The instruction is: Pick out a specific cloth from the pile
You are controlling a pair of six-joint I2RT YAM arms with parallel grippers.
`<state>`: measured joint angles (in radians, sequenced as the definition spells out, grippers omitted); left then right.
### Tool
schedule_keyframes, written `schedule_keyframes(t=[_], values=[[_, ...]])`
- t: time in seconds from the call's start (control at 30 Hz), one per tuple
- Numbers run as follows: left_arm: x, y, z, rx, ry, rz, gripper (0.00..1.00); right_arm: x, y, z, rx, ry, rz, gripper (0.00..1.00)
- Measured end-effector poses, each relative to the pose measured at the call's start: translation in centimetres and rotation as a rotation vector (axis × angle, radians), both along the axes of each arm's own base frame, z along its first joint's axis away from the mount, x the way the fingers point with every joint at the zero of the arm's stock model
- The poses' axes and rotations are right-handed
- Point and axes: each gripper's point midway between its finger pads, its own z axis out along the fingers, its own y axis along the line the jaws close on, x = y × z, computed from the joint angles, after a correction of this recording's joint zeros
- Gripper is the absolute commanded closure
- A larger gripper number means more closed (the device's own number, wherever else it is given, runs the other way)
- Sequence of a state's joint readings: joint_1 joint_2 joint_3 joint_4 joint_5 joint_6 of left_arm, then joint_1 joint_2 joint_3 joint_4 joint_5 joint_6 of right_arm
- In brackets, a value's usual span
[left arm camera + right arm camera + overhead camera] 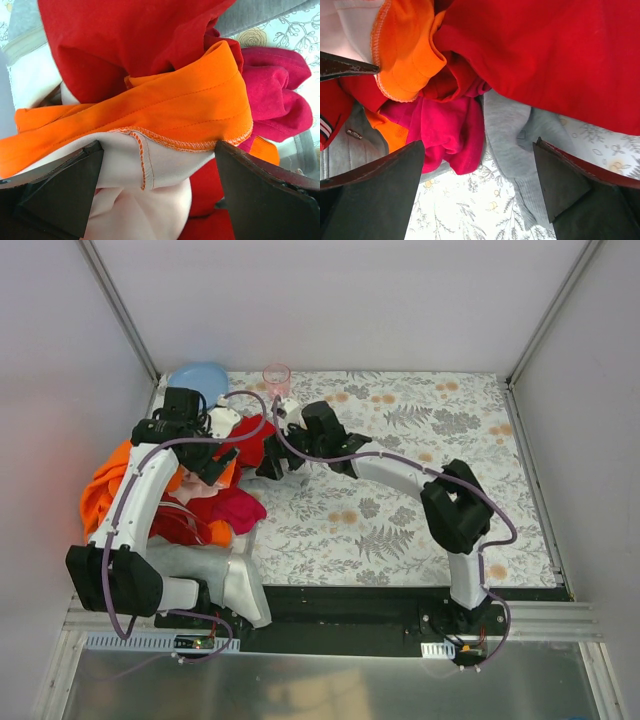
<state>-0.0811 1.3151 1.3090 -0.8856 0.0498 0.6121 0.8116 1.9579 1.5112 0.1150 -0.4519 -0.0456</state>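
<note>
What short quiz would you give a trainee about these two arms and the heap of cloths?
1. In the left wrist view, which cloth spans the gap between the fingers of the left gripper? A grey; B the orange cloth; C magenta.
2. True or false: the right gripper is shut.
3. Fill in: beyond the pile, at the far edge of the table, stand a blue bowl and a pink ____.
Key: 1 B. 2 False: it is open, and the scarlet cloth is not gripped. 3 cup.
</note>
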Motion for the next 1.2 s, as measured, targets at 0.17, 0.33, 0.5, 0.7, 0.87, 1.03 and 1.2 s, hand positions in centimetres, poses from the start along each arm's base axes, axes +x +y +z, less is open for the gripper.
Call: schedule_keyframes(t=[0.17, 0.33, 0.5, 0.7, 0.87, 1.03, 1.2], values=[[0.8, 0.8, -1.6, 0.083, 0.008, -0.033, 0.43, -1.3, 1.8, -2.4, -0.022, 0.058, 0.047, 0.01], [2.3, 3.2, -2.0, 0.219, -0.003, -0.003, 1.00, -1.1, 3.6, -2.3, -0.002, 0.076, 0.051, 0.01], [3.8, 6.8, 0.2, 0.303, -0.076, 0.101, 1.00, -0.1, 5.5, -2.4, 0.016, 0.091, 0.022, 0.01], [5.4, 14.9, 9.8, 0.411, -0.335, 0.379, 1.00, 1.1, 8.7, -2.5, 0.042, 0.085, -0.025, 0.01], [3.5, 18.7, 13.9, 0.516, -0.440, 0.507, 1.00, 0.8, 11.8, -3.0, 0.057, 0.090, -0.055, 0.01], [3.4, 19.3, 13.7, 0.550, -0.434, 0.516, 1.00, 0.5, 14.4, -4.4, 0.038, 0.093, -0.078, 0.39], [3.3, 19.5, 13.9, 0.568, -0.436, 0.521, 1.00, 1.4, 14.4, -5.3, 0.004, 0.085, -0.135, 1.00]])
